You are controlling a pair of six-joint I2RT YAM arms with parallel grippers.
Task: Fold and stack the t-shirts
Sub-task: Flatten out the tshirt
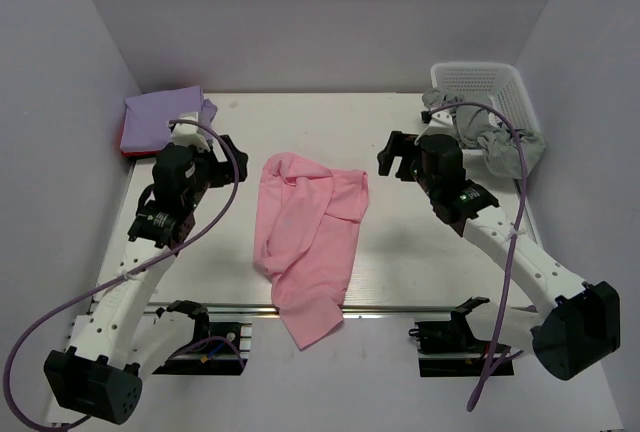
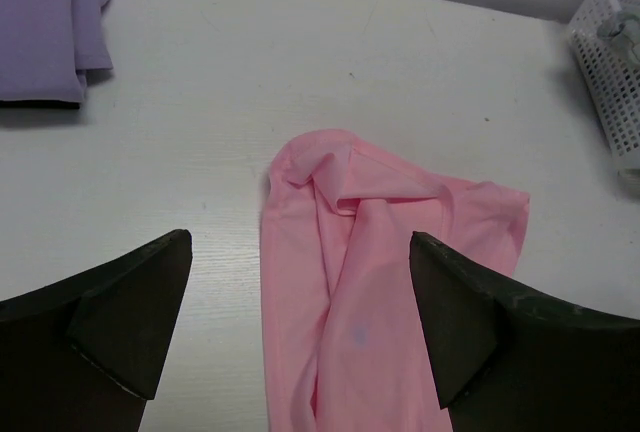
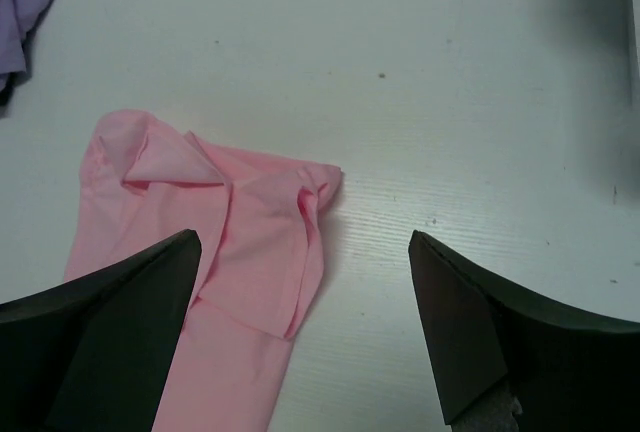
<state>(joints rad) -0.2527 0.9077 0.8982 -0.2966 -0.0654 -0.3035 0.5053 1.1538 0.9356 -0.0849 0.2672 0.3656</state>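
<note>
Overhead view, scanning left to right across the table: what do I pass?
Folded lavender t-shirt → left end effector → crumpled pink t-shirt → right end effector → white basket holding grey cloth.

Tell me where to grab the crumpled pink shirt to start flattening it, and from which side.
Take the pink shirt at its far right corner, coming from the right with the right gripper. That corner sticks out as a free, folded flap on bare table, so the open fingers can probably straddle it without catching other layers.
</note>
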